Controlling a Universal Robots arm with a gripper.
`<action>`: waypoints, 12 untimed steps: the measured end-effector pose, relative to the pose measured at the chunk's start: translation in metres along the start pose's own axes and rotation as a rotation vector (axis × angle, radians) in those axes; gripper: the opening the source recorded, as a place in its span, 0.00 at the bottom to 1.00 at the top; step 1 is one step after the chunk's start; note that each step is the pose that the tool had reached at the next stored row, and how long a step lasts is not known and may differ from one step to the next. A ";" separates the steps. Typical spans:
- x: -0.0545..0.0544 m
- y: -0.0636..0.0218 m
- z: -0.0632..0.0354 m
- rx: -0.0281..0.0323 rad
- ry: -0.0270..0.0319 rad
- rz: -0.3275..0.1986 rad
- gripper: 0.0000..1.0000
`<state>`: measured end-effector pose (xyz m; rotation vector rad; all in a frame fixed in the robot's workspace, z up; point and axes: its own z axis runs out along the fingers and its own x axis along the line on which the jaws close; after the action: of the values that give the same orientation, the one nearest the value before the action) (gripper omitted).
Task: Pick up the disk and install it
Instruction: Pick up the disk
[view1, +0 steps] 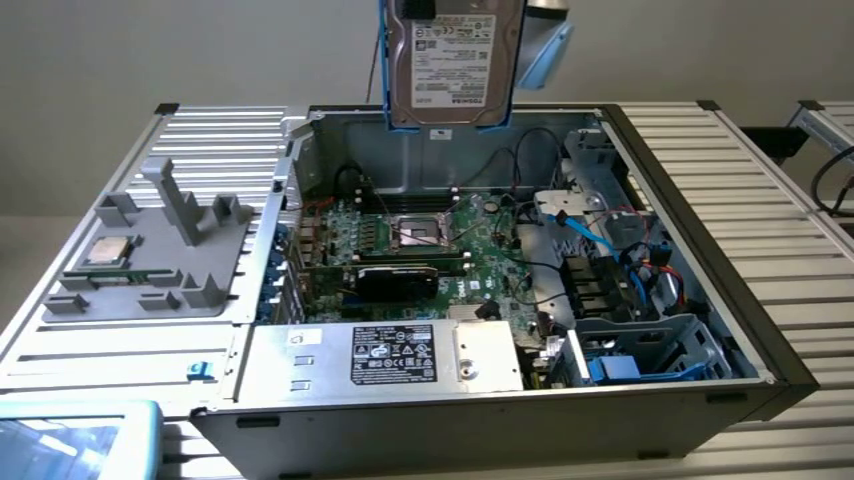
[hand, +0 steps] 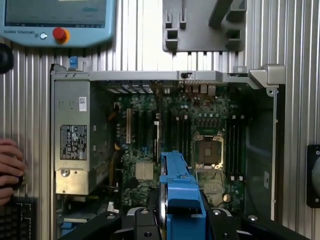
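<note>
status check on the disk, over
jaws shut on disk. disk upright above open computer case, not installed. person's hand outside case.

Black gripper (hand: 182, 222) up high, looking straight down

Its dark fingers (hand: 139, 227) are squeezed in on both sides of the flat grey-silver disk (view1: 451, 60) in its bright blue plastic carrier (hand: 181, 187), so it hangs on edge in the air over the far middle of the scene, touching nothing else.
</note>
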<state>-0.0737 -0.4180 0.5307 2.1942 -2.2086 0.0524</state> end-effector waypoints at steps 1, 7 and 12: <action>0.002 -0.0020 -0.0004 -0.0002 -0.0001 0.000 0.37; 0.016 -0.0084 -0.0023 -0.0008 0.0000 0.000 0.37; 0.028 -0.0234 -0.0042 -0.0029 -0.0001 0.000 0.37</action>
<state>-0.0505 -0.4457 0.5362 2.1930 -2.2071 0.0491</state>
